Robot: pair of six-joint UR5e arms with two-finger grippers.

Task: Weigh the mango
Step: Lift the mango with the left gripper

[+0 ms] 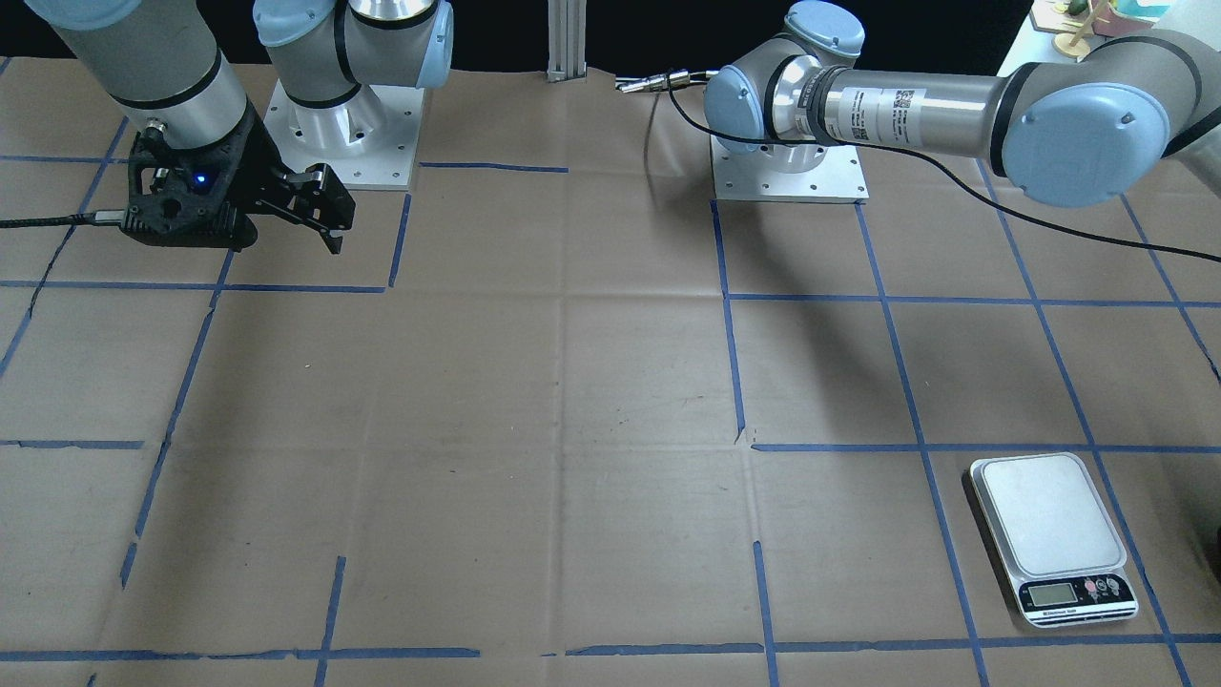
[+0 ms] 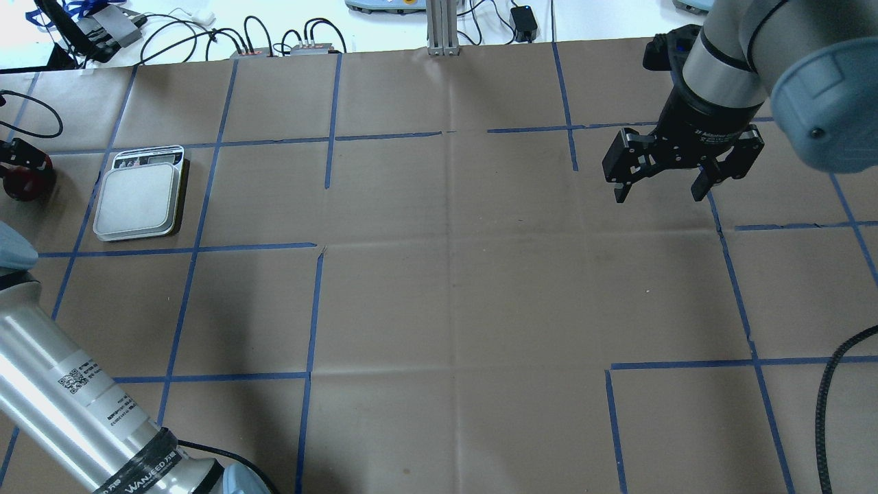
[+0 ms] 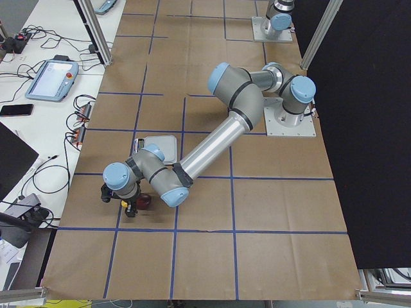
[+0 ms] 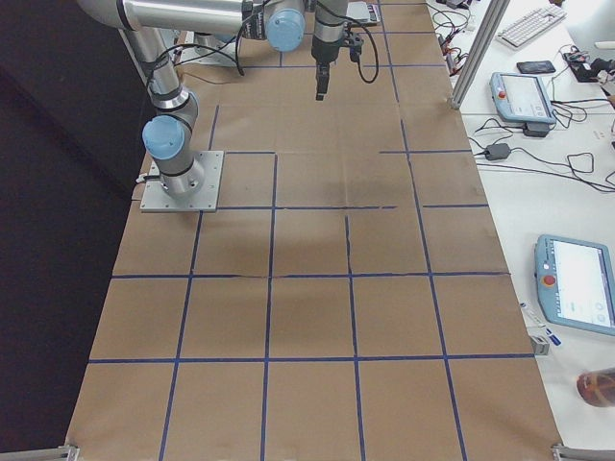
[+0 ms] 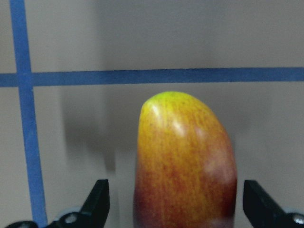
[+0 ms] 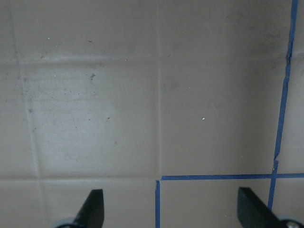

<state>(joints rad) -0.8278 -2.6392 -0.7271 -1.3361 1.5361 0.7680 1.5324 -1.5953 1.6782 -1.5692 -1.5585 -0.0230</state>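
Observation:
The mango, dark red shading to yellow-green at its tip, lies on the brown paper between my left gripper's fingers. My left gripper is open, with a gap between each finger and the fruit. In the overhead view the mango and left gripper sit at the far left edge, left of the scale. The scale's platform is bare; it also shows in the front-facing view. My right gripper is open and empty, hanging above the table at the far right.
Blue tape lines grid the brown paper table cover. My left arm's long link stretches over the table near the scale. Cables and boxes lie beyond the table's far edge. A post stands at the far middle.

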